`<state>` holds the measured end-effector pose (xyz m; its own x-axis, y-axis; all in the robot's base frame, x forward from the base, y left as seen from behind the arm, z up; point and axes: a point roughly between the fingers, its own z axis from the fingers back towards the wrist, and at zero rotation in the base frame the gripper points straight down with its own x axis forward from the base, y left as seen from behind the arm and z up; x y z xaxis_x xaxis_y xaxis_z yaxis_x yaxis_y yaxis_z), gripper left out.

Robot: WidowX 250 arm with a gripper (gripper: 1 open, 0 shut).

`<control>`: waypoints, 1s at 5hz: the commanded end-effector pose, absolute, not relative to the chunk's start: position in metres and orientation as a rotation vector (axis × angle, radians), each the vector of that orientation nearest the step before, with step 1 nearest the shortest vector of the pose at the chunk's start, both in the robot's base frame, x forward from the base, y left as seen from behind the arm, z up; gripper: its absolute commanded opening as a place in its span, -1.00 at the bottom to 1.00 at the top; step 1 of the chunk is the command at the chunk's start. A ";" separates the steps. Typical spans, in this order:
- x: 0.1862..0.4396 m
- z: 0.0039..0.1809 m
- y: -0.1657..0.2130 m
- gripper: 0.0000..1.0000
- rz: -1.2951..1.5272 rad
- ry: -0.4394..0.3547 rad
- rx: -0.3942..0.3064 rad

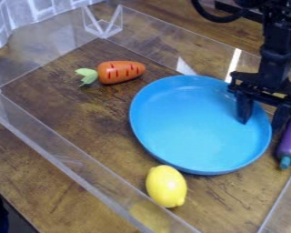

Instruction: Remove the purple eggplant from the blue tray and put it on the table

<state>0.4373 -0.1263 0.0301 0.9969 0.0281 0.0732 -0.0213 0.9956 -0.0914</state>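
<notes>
The eggplant (289, 138) lies on the desk (63, 100) just outside the right rim of the blue tray (196, 123), not inside it. The gripper (264, 112) points straight down beside it, one finger over the tray's right edge, the other by the eggplant; its jaws stand apart, gripping nothing visible. A carrot (116, 71) and a lemon (166, 187) rest on the desk.

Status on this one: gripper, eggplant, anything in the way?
Gripper open, pointing down at the blue tray's right rim. Purple eggplant outside the tray, on the table. Nothing covering it.
</notes>
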 end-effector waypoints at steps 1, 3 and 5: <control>0.443 0.038 -0.139 -1.00 -0.015 -0.103 -0.087; 0.443 0.039 -0.141 -1.00 -0.029 -0.101 -0.084; 0.444 0.041 -0.143 -1.00 -0.040 -0.100 -0.080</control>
<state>0.4403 -0.1304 0.0294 0.9986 0.0115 0.0524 -0.0079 0.9976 -0.0689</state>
